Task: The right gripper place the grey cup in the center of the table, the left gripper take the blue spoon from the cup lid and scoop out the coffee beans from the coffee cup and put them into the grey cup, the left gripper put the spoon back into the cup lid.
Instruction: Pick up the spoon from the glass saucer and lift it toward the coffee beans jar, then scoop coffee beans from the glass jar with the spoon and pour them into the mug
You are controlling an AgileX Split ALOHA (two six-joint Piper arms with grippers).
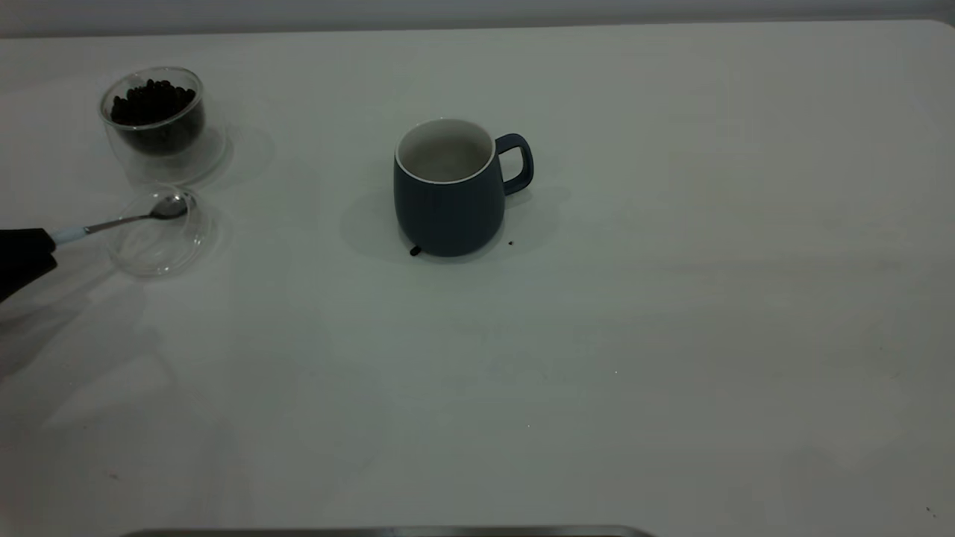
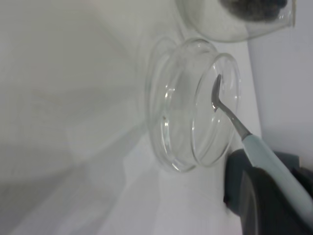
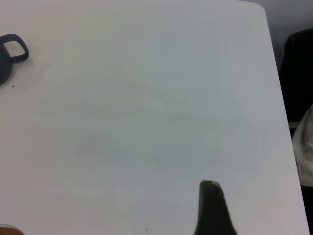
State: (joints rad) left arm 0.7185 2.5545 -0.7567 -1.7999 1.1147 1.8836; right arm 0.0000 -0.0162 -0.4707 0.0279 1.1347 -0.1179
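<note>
The black tapered left gripper (image 1: pixel 22 257) is cut off at the exterior view's edge, its jaws hiding the pale-blue handle end of the metal-bowled spoon (image 1: pixel 134 218). The right wrist view cuts the dark slate ceramic mug (image 3: pixel 9 56) down to its handle.

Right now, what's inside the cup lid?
The metal bowl of the blue spoon rests in the cup lid; its pale handle reaches out over the rim into the left gripper. Through the clear lid, no beans show. The handle's far end is covered by the gripper.
</note>
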